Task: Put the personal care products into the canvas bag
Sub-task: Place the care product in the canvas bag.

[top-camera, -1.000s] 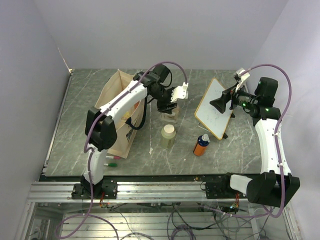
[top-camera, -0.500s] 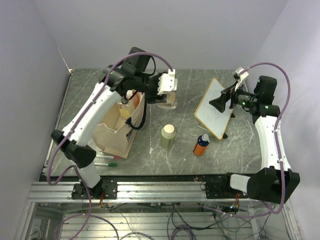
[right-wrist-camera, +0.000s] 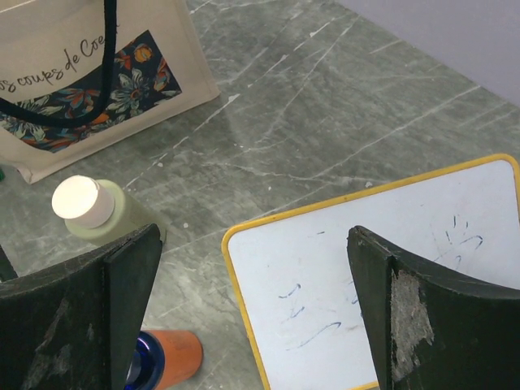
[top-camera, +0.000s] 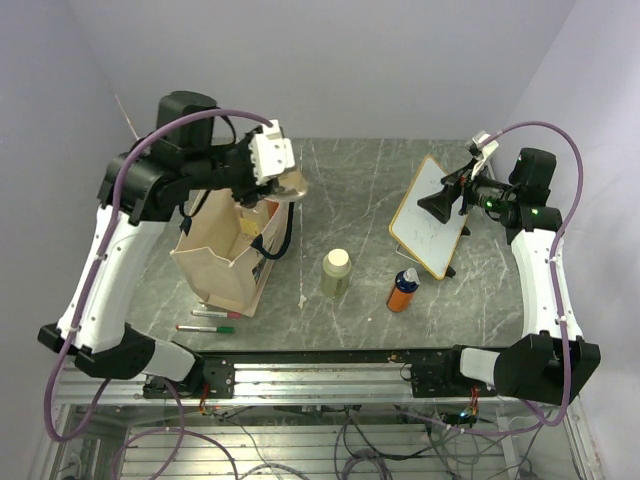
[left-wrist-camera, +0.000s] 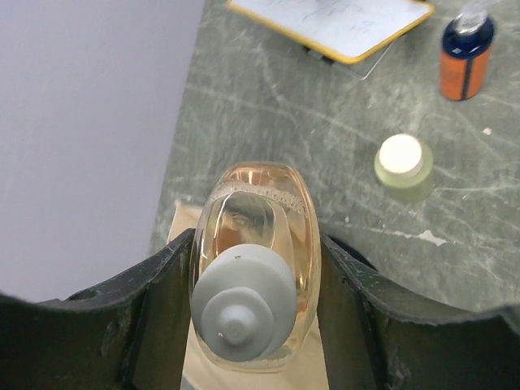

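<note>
Currently: carry-to-bag step, with the amber bottle (left-wrist-camera: 256,244) held above the far edge of the canvas bag (top-camera: 215,270).
My left gripper (top-camera: 275,185) is part-closed, fingers clamped on the bottle's sides. By my judgement, the next move is to centre it over the bag's mouth, then release. My right gripper (top-camera: 438,208) hangs wide open and empty above the whiteboard (top-camera: 425,225).

Dark grey-green marbled surface (top-camera: 370,310) with thin white veins across the middle of the top view, plain pale lavender back wall (top-camera: 330,70) above, matching left wall (top-camera: 50,200) and right wall (top-camera: 605,120), aluminium rail (top-camera: 330,382) along the lower edge, tangled cables (top-camera: 350,440) beneath, soft even light
</note>
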Motion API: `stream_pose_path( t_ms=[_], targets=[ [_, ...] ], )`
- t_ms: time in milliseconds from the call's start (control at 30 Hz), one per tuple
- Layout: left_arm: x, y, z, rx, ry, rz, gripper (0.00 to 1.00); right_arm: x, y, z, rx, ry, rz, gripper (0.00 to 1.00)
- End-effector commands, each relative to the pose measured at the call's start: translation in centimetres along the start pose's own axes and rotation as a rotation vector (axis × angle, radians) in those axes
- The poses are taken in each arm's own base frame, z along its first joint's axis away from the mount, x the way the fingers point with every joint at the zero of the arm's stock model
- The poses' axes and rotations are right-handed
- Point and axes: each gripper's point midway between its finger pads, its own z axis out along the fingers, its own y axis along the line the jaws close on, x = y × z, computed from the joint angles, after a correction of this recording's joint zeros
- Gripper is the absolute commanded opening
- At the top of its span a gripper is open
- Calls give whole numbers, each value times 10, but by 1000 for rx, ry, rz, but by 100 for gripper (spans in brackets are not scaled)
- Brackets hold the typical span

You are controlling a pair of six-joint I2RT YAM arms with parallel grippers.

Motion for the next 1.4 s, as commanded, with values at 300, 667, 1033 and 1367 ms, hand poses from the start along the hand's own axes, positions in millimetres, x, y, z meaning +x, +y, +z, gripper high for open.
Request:
stream_pose_path(
  t_ms=[300,667,1033,1367],
  targets=[
    [81,49,-57,-180,88,-30,7,-3,5,-3,-21,-16,-10,99],
    [148,19,-62,72,137,-108,7,2,3,1,-30,-13,8,100],
    [165,3,-32,185,43,-130,7,5,1,3,-30,-7,15,100],
    [186,-15,-1,308,65,-152,7,6,1,2,-23,-8,14,100]
  ],
)
